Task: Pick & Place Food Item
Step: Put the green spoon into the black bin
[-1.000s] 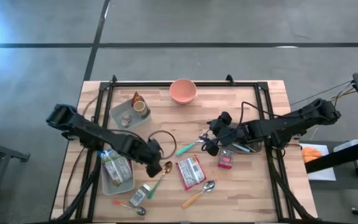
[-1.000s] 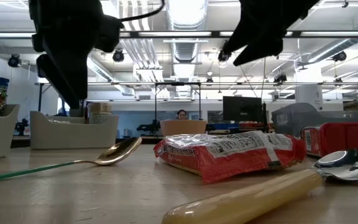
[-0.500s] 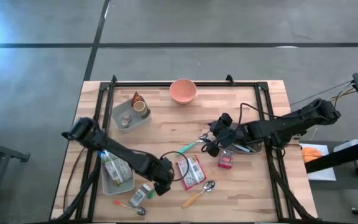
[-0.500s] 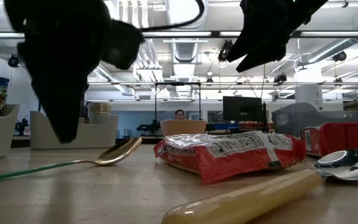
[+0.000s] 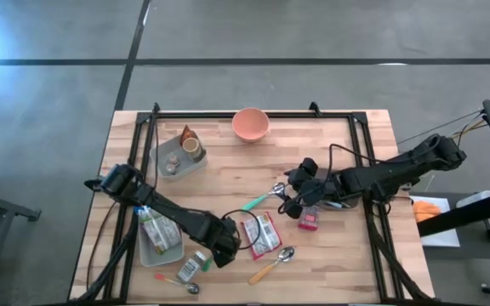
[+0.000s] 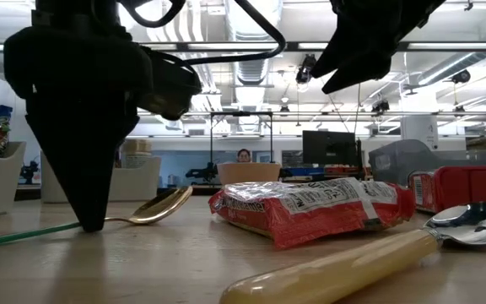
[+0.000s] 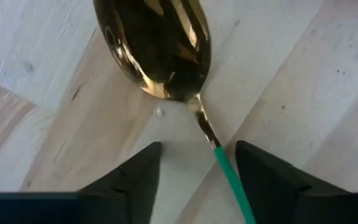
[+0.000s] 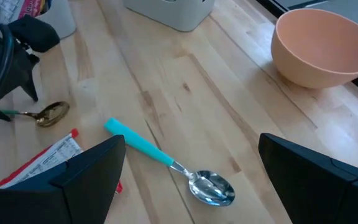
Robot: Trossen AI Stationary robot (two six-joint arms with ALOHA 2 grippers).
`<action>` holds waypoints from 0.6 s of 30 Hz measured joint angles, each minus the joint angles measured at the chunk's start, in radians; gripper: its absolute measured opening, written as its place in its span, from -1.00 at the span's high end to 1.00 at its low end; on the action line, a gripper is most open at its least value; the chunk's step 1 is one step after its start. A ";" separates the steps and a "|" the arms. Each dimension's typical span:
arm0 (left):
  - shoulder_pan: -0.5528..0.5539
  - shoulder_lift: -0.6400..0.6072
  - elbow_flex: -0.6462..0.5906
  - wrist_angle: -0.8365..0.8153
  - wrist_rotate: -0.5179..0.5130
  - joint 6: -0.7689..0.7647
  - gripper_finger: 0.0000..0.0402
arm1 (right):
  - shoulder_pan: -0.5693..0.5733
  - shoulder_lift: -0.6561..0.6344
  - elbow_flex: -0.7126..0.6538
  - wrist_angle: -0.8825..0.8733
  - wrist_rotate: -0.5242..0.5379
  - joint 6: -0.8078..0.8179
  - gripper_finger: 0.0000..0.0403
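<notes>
A red-and-white food packet (image 5: 262, 234) (image 6: 310, 207) lies flat on the wooden table, near its middle. Just left of it lies a gold spoon (image 7: 157, 50) (image 6: 163, 205) with a green handle (image 7: 232, 180). My left gripper (image 5: 225, 245) (image 7: 197, 146) points straight down over the spoon, its tips low at the table. It is open, one finger on each side of the spoon's neck, apart from it. My right gripper (image 5: 294, 194) (image 8: 191, 149) hangs open above the table, right of centre, over a teal-handled spoon (image 8: 166, 158).
A white bin (image 5: 160, 236) of packets stands at the near left, and a grey tray (image 5: 175, 155) with cups at the far left. A pink bowl (image 5: 250, 124) sits at the far edge. A small red packet (image 5: 309, 219), a yellow-handled spoon (image 5: 270, 263) and a small can (image 5: 191, 265) lie about.
My left gripper has gone toward the table's near edge and a little to the right. It has sunk from well above the table to just over the gold spoon's neck. The spoon and the packet have stayed in place.
</notes>
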 joint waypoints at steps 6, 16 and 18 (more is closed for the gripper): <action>0.000 0.010 -0.008 0.017 -0.009 0.067 0.54 | 0.002 0.000 0.000 0.001 0.000 0.000 -0.83; 0.003 0.005 -0.036 0.052 -0.037 0.091 0.98 | 0.002 0.000 0.000 -0.001 0.000 0.000 -0.83; 0.004 0.002 -0.037 0.056 -0.040 0.093 0.99 | 0.002 0.000 0.000 0.000 0.000 0.000 -0.83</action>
